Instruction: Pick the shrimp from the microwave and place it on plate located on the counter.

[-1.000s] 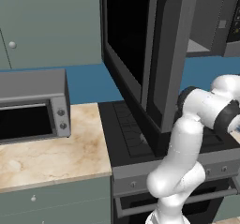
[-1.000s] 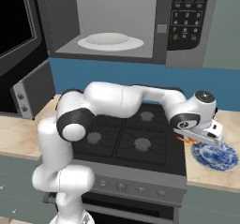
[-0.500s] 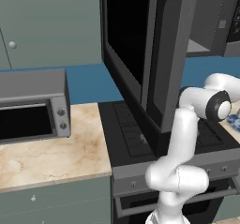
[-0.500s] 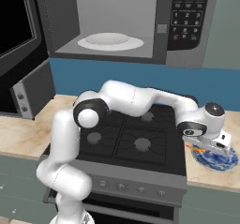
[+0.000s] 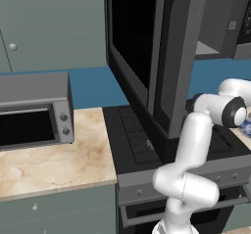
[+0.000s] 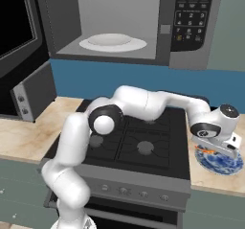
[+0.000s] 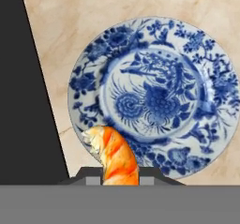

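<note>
The orange-striped shrimp (image 7: 115,153) hangs pinched in my gripper (image 7: 120,179), which is shut on it. Directly beneath lies the blue-and-white plate (image 7: 154,96) on the beige marble counter (image 7: 65,21); the shrimp hovers over the plate's rim on the side nearest the stovetop. From the right base view, my gripper (image 6: 211,148) sits low over the plate (image 6: 221,164), with an orange sliver of the shrimp (image 6: 206,151) beneath the hand. The dark grey microwave (image 6: 143,17) stands open above the stove, its door (image 5: 147,57) swung wide.
A white turntable dish (image 6: 112,42) rests inside the microwave. The black stovetop (image 6: 139,144) borders the plate's counter strip (image 6: 213,185). A silver toaster oven (image 5: 34,110) stands on the left counter (image 5: 54,162). My arm stretches across the stove.
The arm has stretched further right and down, bringing the hand with the shrimp from beside the stove's edge to low over the plate.
</note>
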You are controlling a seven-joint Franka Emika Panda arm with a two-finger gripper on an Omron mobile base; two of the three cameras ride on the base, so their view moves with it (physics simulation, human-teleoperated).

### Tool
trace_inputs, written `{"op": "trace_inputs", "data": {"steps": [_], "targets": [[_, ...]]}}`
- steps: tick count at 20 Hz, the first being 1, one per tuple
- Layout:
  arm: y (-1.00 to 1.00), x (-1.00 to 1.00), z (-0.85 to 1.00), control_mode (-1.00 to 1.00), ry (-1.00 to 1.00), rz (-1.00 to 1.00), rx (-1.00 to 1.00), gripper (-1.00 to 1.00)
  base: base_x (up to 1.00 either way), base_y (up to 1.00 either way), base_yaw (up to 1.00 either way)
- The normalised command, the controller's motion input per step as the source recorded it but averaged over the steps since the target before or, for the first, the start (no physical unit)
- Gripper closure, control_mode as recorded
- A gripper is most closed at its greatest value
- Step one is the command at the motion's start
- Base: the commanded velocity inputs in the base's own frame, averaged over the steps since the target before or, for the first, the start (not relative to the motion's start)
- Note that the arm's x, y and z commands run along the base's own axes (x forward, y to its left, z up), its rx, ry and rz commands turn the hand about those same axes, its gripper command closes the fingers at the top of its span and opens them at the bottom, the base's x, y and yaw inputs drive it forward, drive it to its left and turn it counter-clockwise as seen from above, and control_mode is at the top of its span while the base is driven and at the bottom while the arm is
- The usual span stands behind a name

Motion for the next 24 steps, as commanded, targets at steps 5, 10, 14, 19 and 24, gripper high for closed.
{"op": "trace_inputs", "data": {"steps": [5, 10, 14, 19, 24], "targets": [[0.00, 0.22, -0.39, -1.00, 0.00, 0.00, 0.00, 1.00, 0.00, 0.00, 0.00], [-0.04, 0.23, -0.32, -1.00, 0.00, 0.00, 0.00, 1.00, 0.00, 0.00, 0.00], [-0.15, 0.19, -0.22, -1.00, 0.00, 0.00, 0.00, 1.00, 0.00, 0.00, 0.00], [-0.21, 0.14, -0.19, -1.00, 0.00, 0.00, 0.00, 1.00, 0.00, 0.00, 0.00], [-0.25, 0.13, -0.14, -1.00, 0.00, 0.00, 0.00, 1.00, 0.00, 0.00, 0.00]]}}
